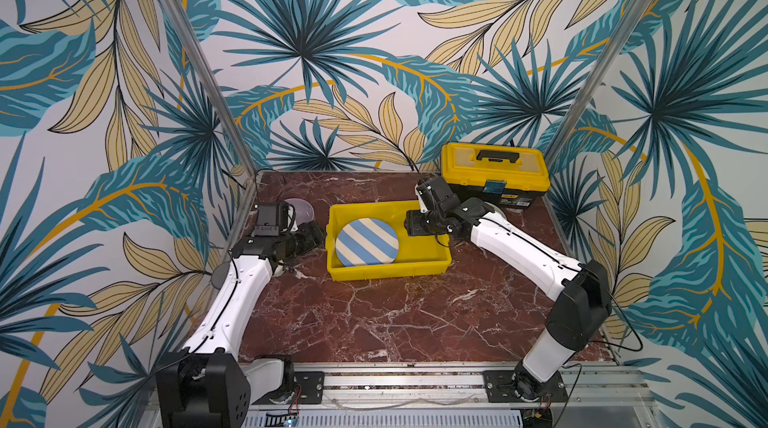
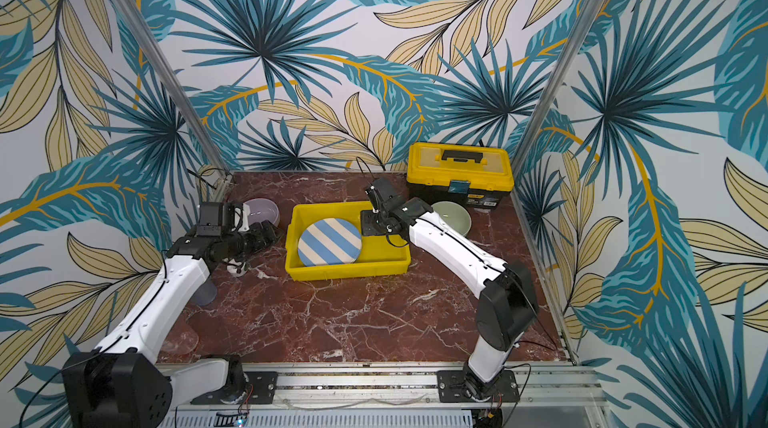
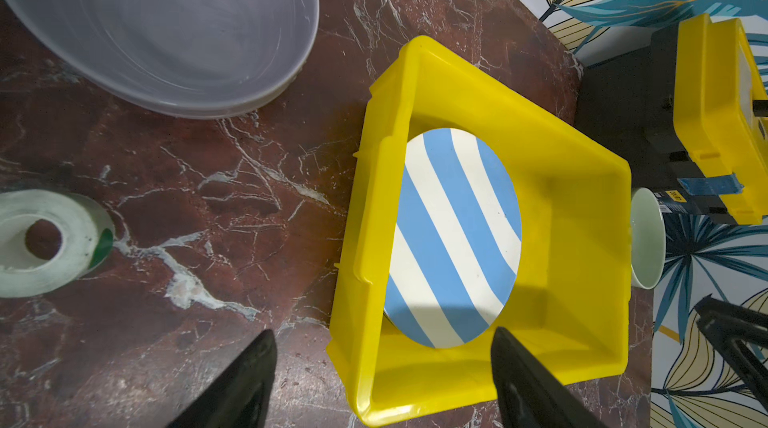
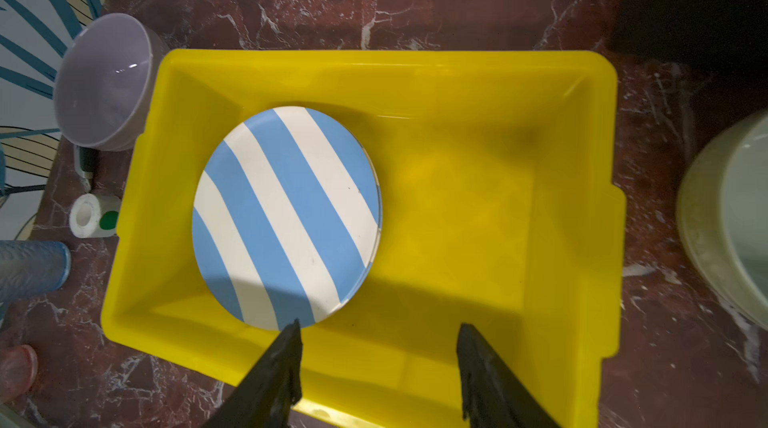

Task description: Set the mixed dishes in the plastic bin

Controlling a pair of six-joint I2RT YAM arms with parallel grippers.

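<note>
Right gripper [image 4: 380, 324], jaws parted and empty, hangs over the yellow bin [image 4: 498, 72] in the middle of the worktop [image 1: 395, 322], where the striped plate [image 4: 286, 214] lies flat, while the left gripper [image 3: 384, 332], likewise wide, hovers by the lilac bowl [image 2: 262, 212], the green one probably next.

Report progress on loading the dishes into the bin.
Done: the striped plate lies in the yellow bin. In hand: nothing; the left gripper and right gripper are both open and empty. Left: the lilac bowl, green bowl, bluish tumbler and pinkish tumbler sit on the table outside it.
</note>
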